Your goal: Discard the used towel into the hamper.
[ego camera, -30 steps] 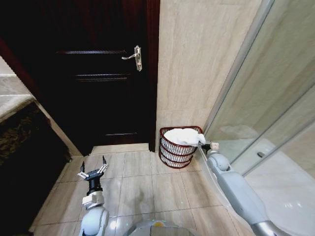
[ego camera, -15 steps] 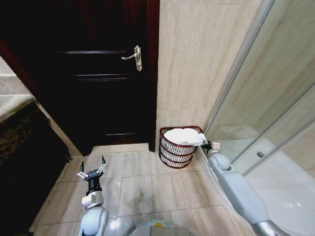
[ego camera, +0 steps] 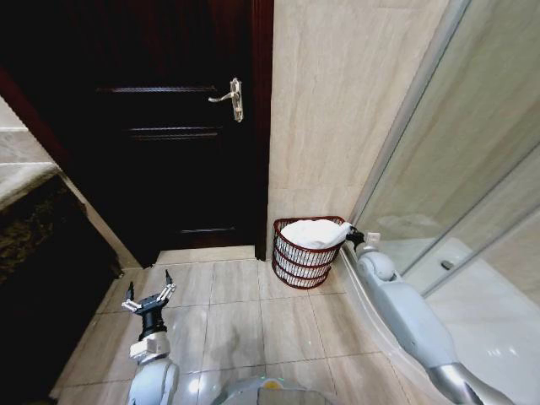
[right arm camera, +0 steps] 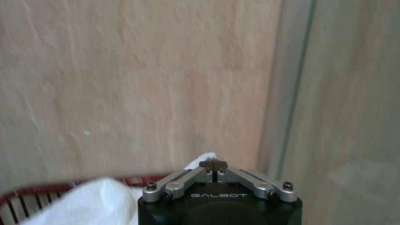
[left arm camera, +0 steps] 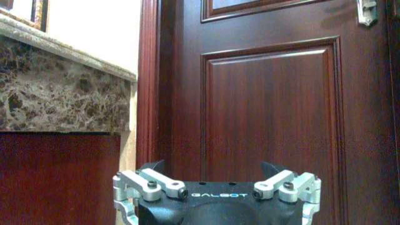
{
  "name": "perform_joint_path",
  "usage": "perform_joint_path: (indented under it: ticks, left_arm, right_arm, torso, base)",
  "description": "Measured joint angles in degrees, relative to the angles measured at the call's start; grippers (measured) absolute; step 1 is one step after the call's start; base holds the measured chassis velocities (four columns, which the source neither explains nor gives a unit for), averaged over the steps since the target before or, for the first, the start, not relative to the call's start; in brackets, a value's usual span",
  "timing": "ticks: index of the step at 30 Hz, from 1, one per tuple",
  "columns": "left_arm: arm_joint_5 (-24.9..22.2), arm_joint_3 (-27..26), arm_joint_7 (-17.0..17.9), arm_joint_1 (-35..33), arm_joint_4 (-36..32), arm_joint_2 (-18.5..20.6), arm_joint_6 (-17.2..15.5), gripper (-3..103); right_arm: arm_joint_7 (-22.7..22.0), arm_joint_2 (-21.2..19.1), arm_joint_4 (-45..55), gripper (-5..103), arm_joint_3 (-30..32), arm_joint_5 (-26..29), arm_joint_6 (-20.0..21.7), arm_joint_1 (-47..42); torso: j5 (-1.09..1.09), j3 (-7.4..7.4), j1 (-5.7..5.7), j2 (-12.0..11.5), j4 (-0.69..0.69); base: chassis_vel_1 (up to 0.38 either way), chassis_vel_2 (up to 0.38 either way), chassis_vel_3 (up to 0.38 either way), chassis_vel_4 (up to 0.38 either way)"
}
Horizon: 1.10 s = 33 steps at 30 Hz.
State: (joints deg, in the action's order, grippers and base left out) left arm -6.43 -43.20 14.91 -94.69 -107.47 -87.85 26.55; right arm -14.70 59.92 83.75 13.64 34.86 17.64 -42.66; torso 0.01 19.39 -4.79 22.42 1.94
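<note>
The reddish-brown openwork hamper [ego camera: 304,263] stands on the floor against the beige wall, by the glass shower panel. The white towel [ego camera: 312,234] lies heaped in its top, with one corner reaching over the right rim. My right gripper [ego camera: 350,234] sits at that rim, shut on the towel's corner. In the right wrist view the right gripper [right arm camera: 214,165] shows closed fingers with a tip of towel [right arm camera: 93,199] at them and the hamper's rim [right arm camera: 25,194] below. My left gripper [ego camera: 148,291] hangs open over the floor tiles at the left, far from the hamper, and the left gripper [left arm camera: 216,169] faces the door.
A dark wooden door [ego camera: 169,126] with a metal handle [ego camera: 232,97] is at the back left. A marble counter [ego camera: 25,177] runs along the left. The glass shower screen [ego camera: 456,169] closes off the right side. Beige floor tiles [ego camera: 245,312] lie between.
My right gripper has shifted slightly up and back along the hamper's right rim, and the towel's corner has gone with it. My left gripper has moved a little left.
</note>
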Motion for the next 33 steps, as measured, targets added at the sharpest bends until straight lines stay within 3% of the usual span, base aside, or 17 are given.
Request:
perform_joint_path:
  ticks: [11,21,23,33]
  left_arm:
    - [0.0,-1.5,0.0,-0.9,-0.2,0.1,0.1,100]
    - [-0.1,-2.2,0.0,-1.3,-1.2,-0.6,0.2,100]
    - [-0.2,-2.7,0.0,-1.9,-1.3,-1.0,0.8,100]
    - [-0.9,-4.5,0.0,-2.9,-2.6,-2.7,1.7,100]
  right_arm:
    - [7.2,1.8,-7.4,0,-4.4,0.0,-1.9,7.8]
    - [11.5,4.8,-18.5,0,-10.1,1.0,3.4,13.9]
    - [12.9,6.1,-23.4,0,-11.4,1.6,7.1,17.2]
    - [17.4,11.1,-36.0,0,-12.3,0.5,12.2,24.9]
  torso:
    - [0.00,0.00,0.00,0.0,-0.01]
    - [-0.01,0.00,0.00,0.0,-0.01]
    - [0.00,0.00,0.00,0.0,0.00]
    - [-0.01,0.00,0.00,0.0,0.01]
  base:
    - [0.000,0.000,0.000,0.000]
    - [0.000,0.000,0.000,0.000]
    - [0.000,0.000,0.000,0.000]
    - [0.000,0.000,0.000,0.000]
